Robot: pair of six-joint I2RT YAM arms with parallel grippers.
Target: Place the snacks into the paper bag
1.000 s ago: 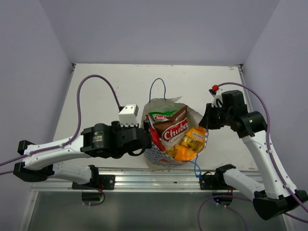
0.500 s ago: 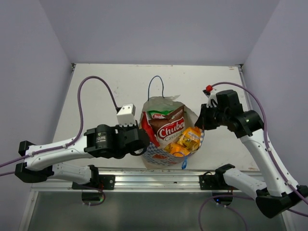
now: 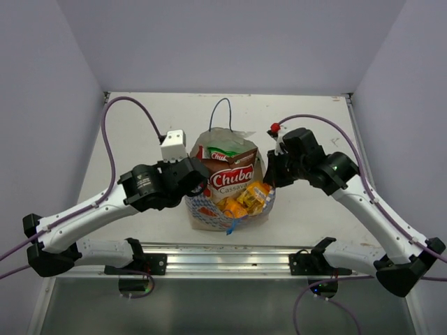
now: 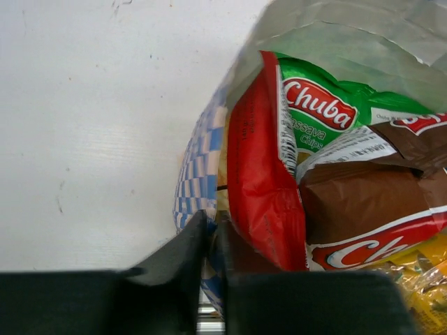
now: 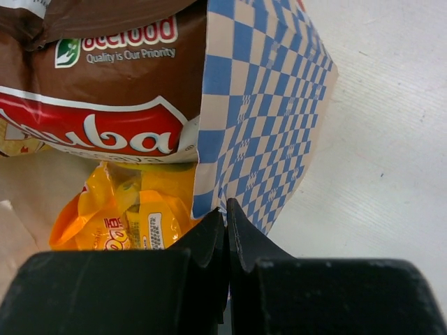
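Mounting rail (image 3: 223, 259): runs along the near edge of the table (image 3: 133, 132) and carries both arm bases.
Left gripper (image 4: 211, 227): fingers pressed together on the left wall of the paper bag (image 3: 209, 215). They pinch its blue-checked paper just beside the red packet (image 4: 262, 188).
Right gripper (image 5: 226, 213): fingers pressed together on the bag's right rim, with the checked edge caught between the tips.
Paper bag: between the two grippers over the near middle of the table, mouth open upward, held at both sides. Whether its base rests on the table cannot be told.
Orange-yellow packet (image 3: 244, 199): inside the bag at its near side, just below the lower edge of the brown-white packet.
Brown-white Chuba packet (image 3: 234, 176): inside the bag across the middle, logo facing up.
Red packet: inside the bag, standing on edge against the left wall, between that wall and the brown-white packet.
Green-white Chuba packet (image 3: 222, 155): inside the bag at the far side, partly covered by the brown-white packet.
Blue cord handle (image 3: 225, 115): arches from the bag's far rim over the table beyond.
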